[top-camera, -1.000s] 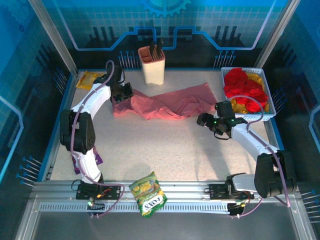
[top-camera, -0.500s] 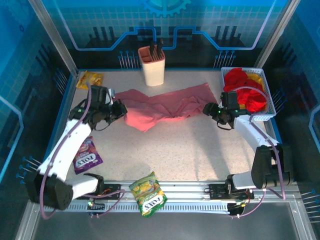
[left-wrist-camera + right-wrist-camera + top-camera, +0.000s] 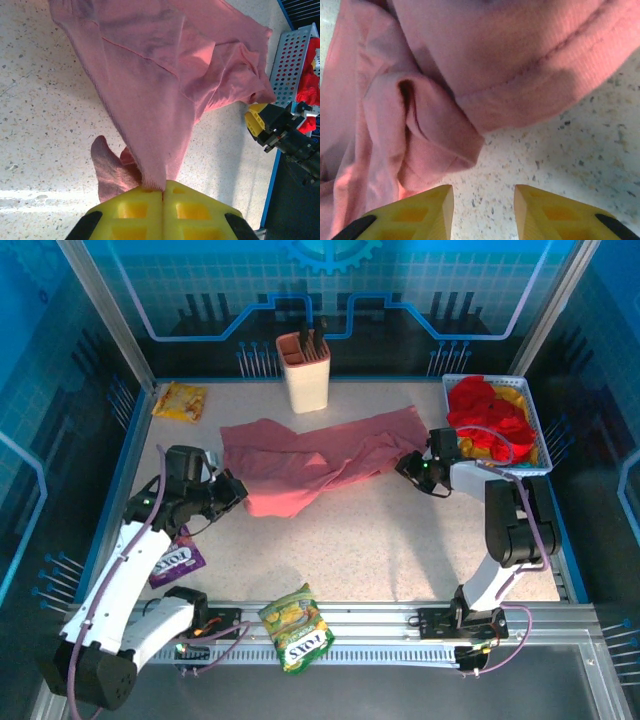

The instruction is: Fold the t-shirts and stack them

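Note:
A salmon-pink t-shirt (image 3: pixel 310 455) lies rumpled across the middle of the table, stretched from left to right. My left gripper (image 3: pixel 236 494) is shut on its near left edge; the left wrist view has the cloth (image 3: pixel 150 90) pinched between the yellow fingers (image 3: pixel 135 210) and pulled taut. My right gripper (image 3: pixel 409 466) is open just beside the shirt's right end, and in the right wrist view a bunched fold (image 3: pixel 435 130) lies just ahead of the open fingers (image 3: pixel 420 215), with bare table between them. Red and yellow shirts (image 3: pixel 488 420) fill the white basket (image 3: pixel 535 425) at the back right.
A beige cup holder with dark tools (image 3: pixel 304 368) stands at the back middle. Snack packets lie around: a yellow one (image 3: pixel 180 400) at the back left, a purple one (image 3: pixel 170 560) near the left arm, a yellow-green one (image 3: pixel 296 626) on the front rail.
My left gripper has pulled the shirt's left edge toward the near left, spreading the cloth. My right gripper has moved back and left up to the shirt's right end.

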